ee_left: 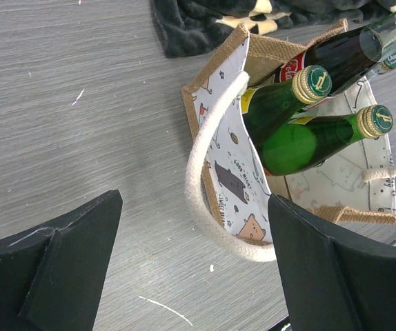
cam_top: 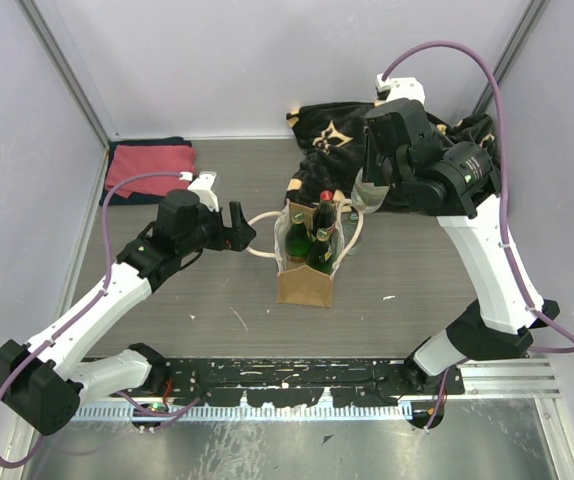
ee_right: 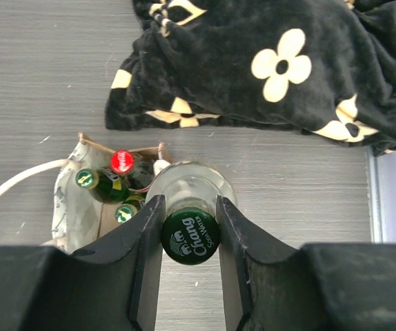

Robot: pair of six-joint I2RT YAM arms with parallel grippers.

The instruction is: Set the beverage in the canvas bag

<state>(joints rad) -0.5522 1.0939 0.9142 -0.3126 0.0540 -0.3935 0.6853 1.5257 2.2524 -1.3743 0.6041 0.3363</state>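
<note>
The tan canvas bag stands upright mid-table with cream rope handles. It holds two green bottles and a dark red-capped bottle. My right gripper is shut on the neck of a clear glass soda-water bottle with a green Chang cap, held in the air above the bag's right rim. In the right wrist view the bag lies below and left of that bottle. My left gripper is open and empty just left of the bag. Its wrist view shows the bag's near handle between its fingers.
A black cloth with cream flowers lies behind the bag at the back right. A folded red towel lies at the back left. Side walls close in the table. A black rail runs along the near edge.
</note>
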